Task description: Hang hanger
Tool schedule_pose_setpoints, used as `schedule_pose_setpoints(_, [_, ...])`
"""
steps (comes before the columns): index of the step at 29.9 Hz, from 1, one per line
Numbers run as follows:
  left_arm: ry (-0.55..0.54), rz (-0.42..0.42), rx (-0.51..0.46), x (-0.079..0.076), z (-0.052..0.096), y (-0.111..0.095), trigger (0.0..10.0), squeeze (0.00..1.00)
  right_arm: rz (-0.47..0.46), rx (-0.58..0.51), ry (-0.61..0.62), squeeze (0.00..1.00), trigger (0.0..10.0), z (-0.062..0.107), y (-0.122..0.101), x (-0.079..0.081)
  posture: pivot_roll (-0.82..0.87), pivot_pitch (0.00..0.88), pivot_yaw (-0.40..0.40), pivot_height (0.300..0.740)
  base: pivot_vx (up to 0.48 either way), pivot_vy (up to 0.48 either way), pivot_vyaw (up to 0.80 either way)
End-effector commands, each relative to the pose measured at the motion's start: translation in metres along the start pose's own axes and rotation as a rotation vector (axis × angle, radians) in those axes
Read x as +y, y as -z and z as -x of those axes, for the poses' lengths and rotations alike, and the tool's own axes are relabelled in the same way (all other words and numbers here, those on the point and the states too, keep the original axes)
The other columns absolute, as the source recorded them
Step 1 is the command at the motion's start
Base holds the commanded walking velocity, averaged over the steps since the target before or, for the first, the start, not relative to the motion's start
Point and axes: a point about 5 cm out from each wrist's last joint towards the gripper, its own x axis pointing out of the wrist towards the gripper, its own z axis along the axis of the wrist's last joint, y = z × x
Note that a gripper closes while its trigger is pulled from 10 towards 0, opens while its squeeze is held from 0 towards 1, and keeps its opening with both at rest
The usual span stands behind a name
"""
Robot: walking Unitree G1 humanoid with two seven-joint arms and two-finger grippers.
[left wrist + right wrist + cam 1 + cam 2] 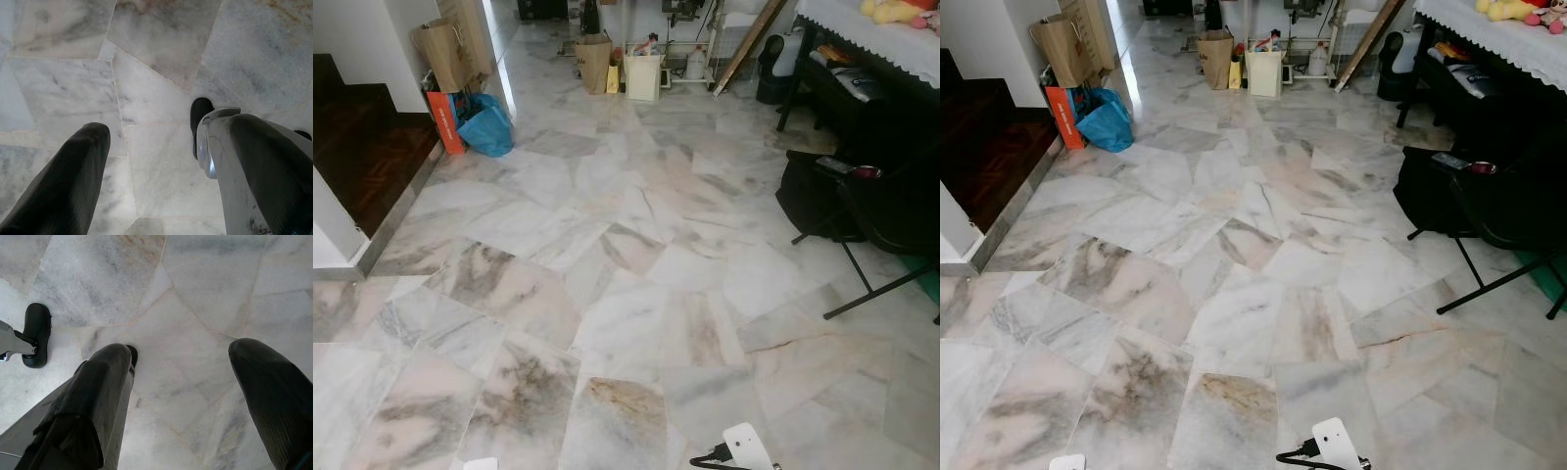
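My left gripper (168, 131) hangs low over the marble floor (626, 294), open, with nothing between its black fingers (73, 181). My right gripper (181, 350) hangs the same way, open and empty, above bare marble tiles. In the left wrist view one of my silver legs, with its black foot (200, 110), stands beside the gripper. My other black foot (36, 335) rests on the floor in the right wrist view.
A blue bag (487, 127), an orange box (445, 122) and brown paper bags (440, 54) sit by the left wall. A dark wooden step (362, 147) lies left. A black folding stand with a black bag (822, 196) and a cloth-covered table (881, 39) are right. More bags (594, 64) line the far wall.
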Motion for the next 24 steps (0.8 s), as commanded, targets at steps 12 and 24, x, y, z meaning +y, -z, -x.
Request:
schedule_pose_setpoints(12, [0.119,-0.004,-0.051,0.0044,-0.0045,-0.0198,10.0,0.0,-0.269,-0.18,-0.094,0.0,10.0,-0.0007,-0.054,-0.0085,0.0,0.0,0.0,0.74,0.0,0.0,0.0])
schedule_pose_setpoints(24, [0.117,-0.04,-0.101,0.0019,-0.0053,-0.0293,10.0,0.0,-0.31,-0.183,-0.074,0.0,10.0,-0.0005,-0.0519,-0.0108,0.01,0.0,0.007,0.74,0.0,0.0,0.0])
